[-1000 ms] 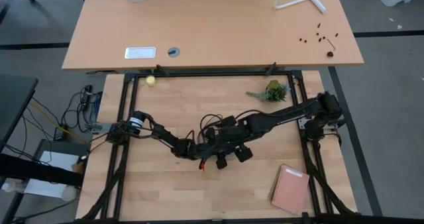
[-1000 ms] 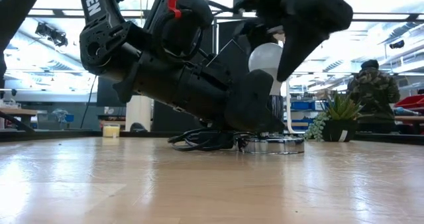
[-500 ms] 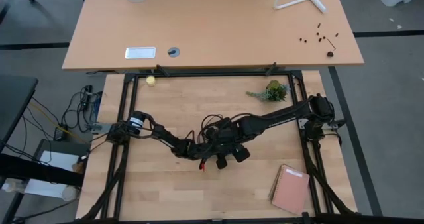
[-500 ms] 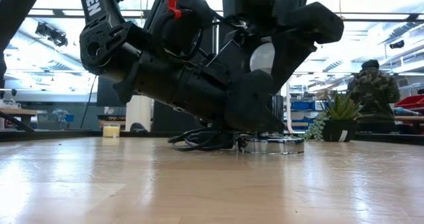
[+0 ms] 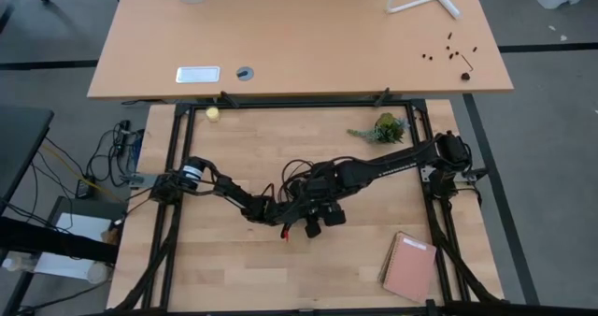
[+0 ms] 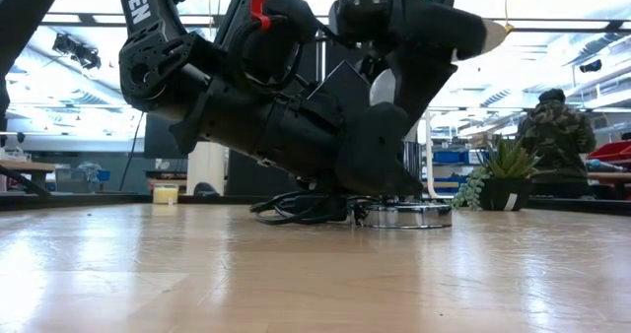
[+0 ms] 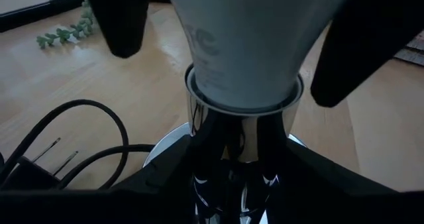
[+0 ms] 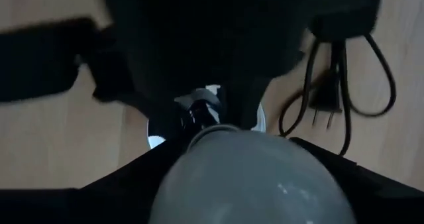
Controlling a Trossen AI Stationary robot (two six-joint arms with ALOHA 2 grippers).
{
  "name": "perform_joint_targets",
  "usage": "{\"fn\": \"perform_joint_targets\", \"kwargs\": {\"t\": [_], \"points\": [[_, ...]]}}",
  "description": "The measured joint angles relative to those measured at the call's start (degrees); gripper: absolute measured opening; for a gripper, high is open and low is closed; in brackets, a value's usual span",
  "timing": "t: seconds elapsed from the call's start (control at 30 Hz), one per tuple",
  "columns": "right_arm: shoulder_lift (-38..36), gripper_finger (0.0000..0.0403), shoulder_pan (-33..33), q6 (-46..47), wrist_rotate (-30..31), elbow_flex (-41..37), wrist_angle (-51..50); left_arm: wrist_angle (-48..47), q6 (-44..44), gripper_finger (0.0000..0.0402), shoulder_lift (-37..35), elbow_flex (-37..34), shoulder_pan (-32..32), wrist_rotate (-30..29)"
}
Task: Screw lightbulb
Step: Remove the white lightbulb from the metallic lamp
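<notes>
Gripping the lightbulb [image 7: 242, 45], right hand [image 6: 394, 87], unreadable grey print.

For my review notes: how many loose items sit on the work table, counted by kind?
Lightbulb: 1
Socket with black cord: 1
Small plant: 1
Yellowish candle: 1
Pink notebook: 1
Total: 5

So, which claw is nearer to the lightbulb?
Right. The right claw is around the lightbulb itself, coming from above. The left claw is lower, clamped on the chrome socket in which the bulb sits.
</notes>
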Motion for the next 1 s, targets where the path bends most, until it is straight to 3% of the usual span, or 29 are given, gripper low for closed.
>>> {"fn": "perform_joint_targets", "kwargs": {"t": [0.37, 0.63, 1.0], "points": [[0.07, 0.0262, -0.69, 20.12, 0.33, -0.04, 1.48, -0.01, -1.31, 0.0198, 0.00, -0.02, 0.00, -0.57], [0.13, 0.0279, -0.71, 33.10, 1.48, -0.20, 2.14, 0.00, -1.73, 0.0198, 0.00, -0.11, -0.02, -0.98], [0.13, 0.0297, -0.66, 28.16, 1.21, 0.44, 2.21, -0.06, -1.55, 0.0198, 0.00, -0.13, -0.28, -1.05]]}}
